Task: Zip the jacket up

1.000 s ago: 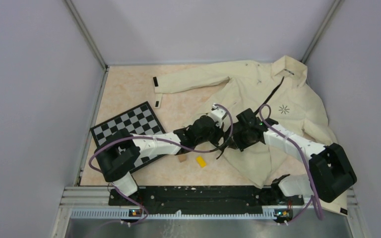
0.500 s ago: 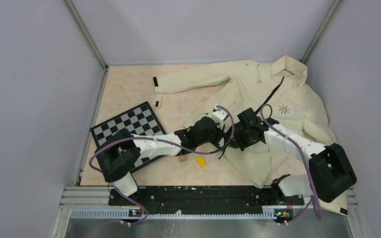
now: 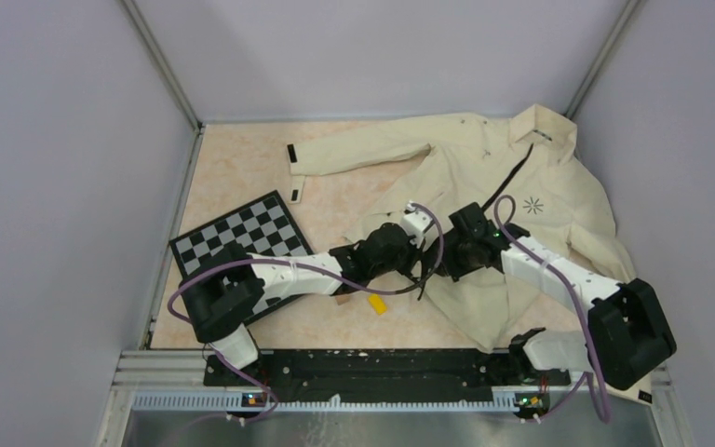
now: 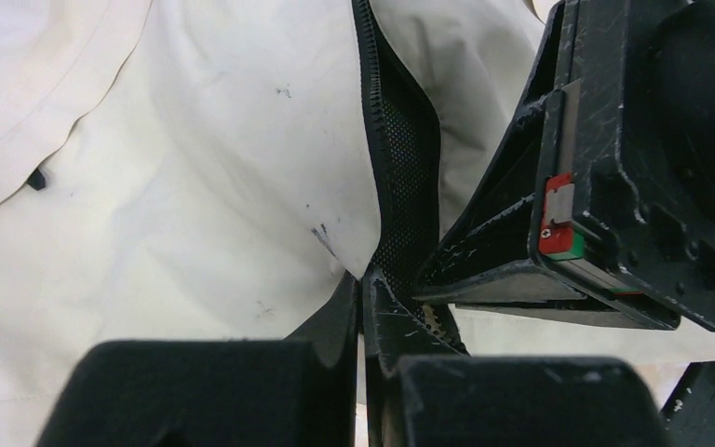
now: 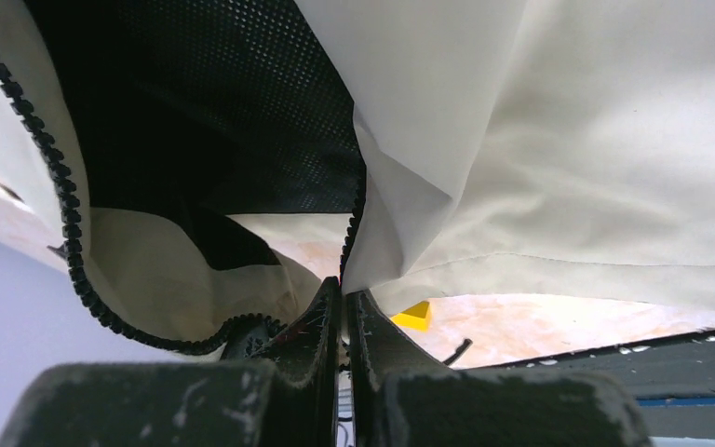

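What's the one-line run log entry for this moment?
left gripper: shut on jacket | right gripper: shut on jacket | zipper: open at hem | zipping: not yet started

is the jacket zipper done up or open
Open near the hem: on the jacket the two rows of zipper teeth lie apart, with black mesh lining showing between them. Higher up, cannot tell.

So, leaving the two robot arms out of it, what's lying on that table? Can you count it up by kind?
Jacket: 1, cream
Checkerboard: 1, black and white
Small yellow piece: 1
Small tan piece: 1, partly hidden by the left arm, too small to identify
Total: 4
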Controlling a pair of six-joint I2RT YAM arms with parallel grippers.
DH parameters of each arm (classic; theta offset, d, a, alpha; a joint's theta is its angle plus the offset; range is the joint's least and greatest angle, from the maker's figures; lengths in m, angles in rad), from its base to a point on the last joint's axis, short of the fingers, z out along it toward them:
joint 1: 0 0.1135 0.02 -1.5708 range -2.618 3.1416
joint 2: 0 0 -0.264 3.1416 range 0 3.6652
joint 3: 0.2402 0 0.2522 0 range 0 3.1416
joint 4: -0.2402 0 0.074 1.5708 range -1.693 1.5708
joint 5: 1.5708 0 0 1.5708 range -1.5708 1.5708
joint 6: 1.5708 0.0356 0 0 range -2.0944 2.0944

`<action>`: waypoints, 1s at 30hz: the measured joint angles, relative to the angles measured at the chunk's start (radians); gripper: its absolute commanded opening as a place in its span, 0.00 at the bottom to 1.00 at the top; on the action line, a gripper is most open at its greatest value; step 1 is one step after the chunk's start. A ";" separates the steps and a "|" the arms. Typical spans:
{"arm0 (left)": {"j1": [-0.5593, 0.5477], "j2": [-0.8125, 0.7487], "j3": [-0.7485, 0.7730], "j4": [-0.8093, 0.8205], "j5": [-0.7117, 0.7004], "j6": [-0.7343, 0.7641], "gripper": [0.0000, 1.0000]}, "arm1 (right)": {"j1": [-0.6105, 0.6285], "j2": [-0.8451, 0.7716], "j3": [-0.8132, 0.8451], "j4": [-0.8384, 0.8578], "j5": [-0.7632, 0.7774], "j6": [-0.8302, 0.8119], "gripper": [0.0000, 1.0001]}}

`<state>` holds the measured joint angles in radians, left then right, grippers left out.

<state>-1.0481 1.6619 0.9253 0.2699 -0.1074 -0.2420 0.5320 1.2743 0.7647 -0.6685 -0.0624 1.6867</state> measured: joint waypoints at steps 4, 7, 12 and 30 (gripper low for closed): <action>-0.008 0.000 0.000 0.000 -0.019 0.011 0.00 | -0.001 -0.044 -0.053 0.059 -0.012 0.037 0.00; -0.015 0.000 0.000 0.000 -0.023 0.014 0.00 | -0.002 -0.069 -0.095 0.086 -0.020 0.077 0.00; -0.025 0.000 0.000 -0.001 -0.042 0.029 0.00 | -0.023 -0.057 -0.097 0.102 -0.054 0.111 0.00; -0.048 0.000 0.000 -0.015 -0.092 0.053 0.03 | -0.098 -0.011 -0.111 0.182 -0.190 0.132 0.00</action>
<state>-1.0966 1.6623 0.9257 0.2546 -0.1989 -0.1886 0.4335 1.2636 0.6537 -0.4862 -0.2527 1.8183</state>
